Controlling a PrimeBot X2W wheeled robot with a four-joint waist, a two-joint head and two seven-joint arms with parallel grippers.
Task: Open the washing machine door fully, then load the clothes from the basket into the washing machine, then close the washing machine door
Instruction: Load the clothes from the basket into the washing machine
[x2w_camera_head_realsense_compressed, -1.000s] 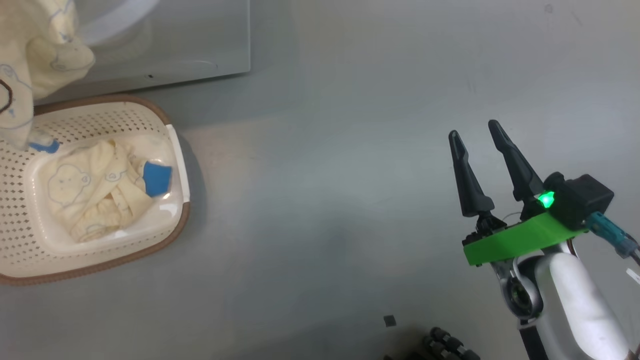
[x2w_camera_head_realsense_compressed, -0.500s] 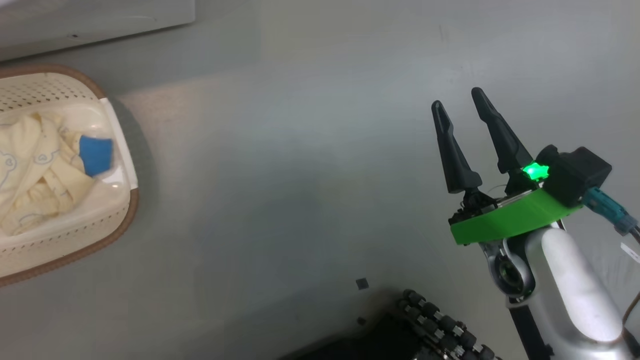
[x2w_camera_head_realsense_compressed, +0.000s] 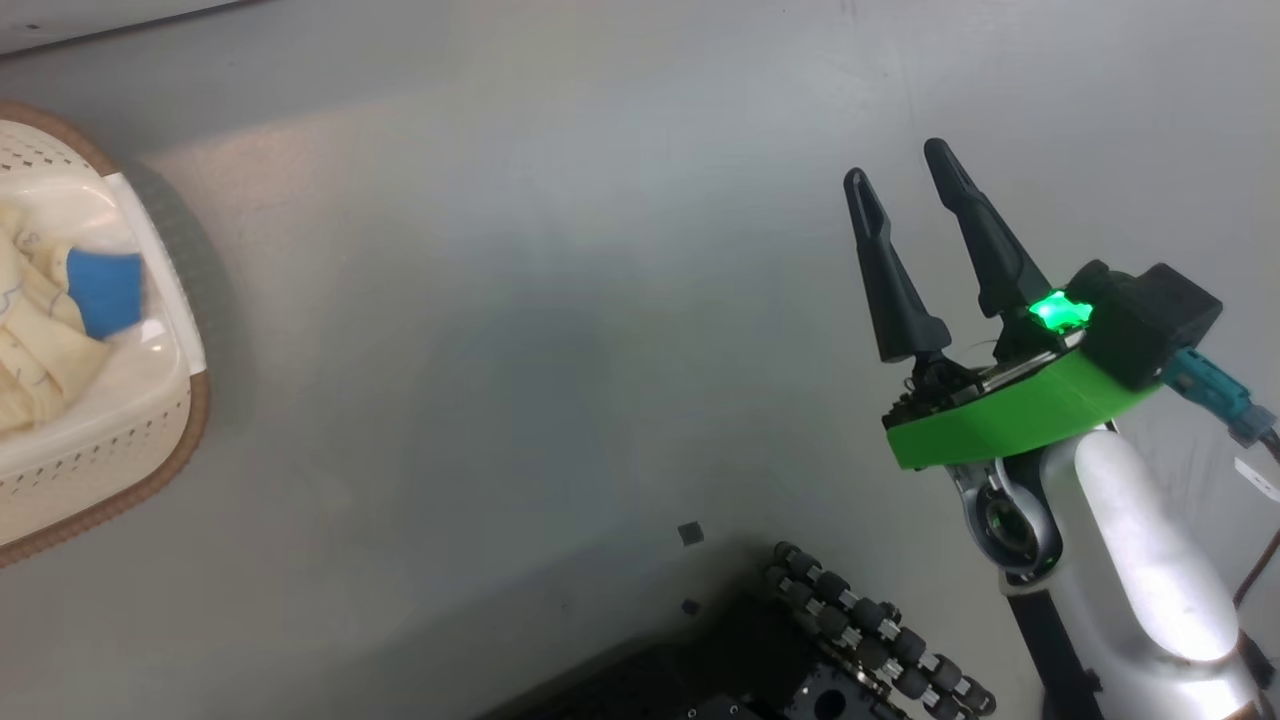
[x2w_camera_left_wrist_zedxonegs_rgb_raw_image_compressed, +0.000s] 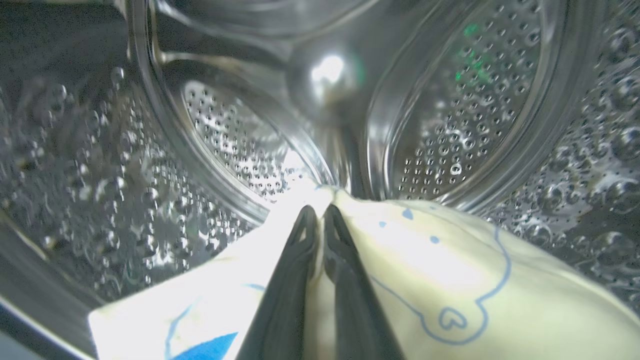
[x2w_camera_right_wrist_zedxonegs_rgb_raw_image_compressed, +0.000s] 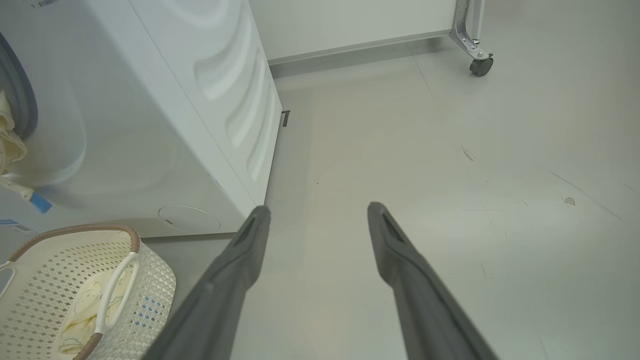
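Grey floor (x2w_camera_head_realsense_compressed: 500, 350) spreads ahead of you; the basket (x2w_camera_head_realsense_compressed: 170, 440) at the left holds more clothes (x2w_camera_head_realsense_compressed: 30, 350). Your left gripper (x2w_camera_left_wrist_zedxonegs_rgb_raw_image_compressed: 320, 212) has its fingers clamped on a cream garment (x2w_camera_left_wrist_zedxonegs_rgb_raw_image_compressed: 450, 285) inside the steel drum (x2w_camera_left_wrist_zedxonegs_rgb_raw_image_compressed: 450, 100), probably deep enough to drop it cleanly. Your right gripper (x2w_camera_head_realsense_compressed: 895, 160) idles, fingers apart.

Cream garment (x2w_camera_left_wrist_zedxonegs_rgb_raw_image_compressed: 450, 280) inside drum (x2w_camera_left_wrist_zedxonegs_rgb_raw_image_compressed: 450, 100), clothes (x2w_camera_head_realsense_compressed: 35, 345) in basket (x2w_camera_head_realsense_compressed: 150, 435)

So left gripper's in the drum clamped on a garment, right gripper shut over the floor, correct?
No: the right gripper is open, as the right wrist view shows. Rest holds: left gripper clamped on the garment in the drum.
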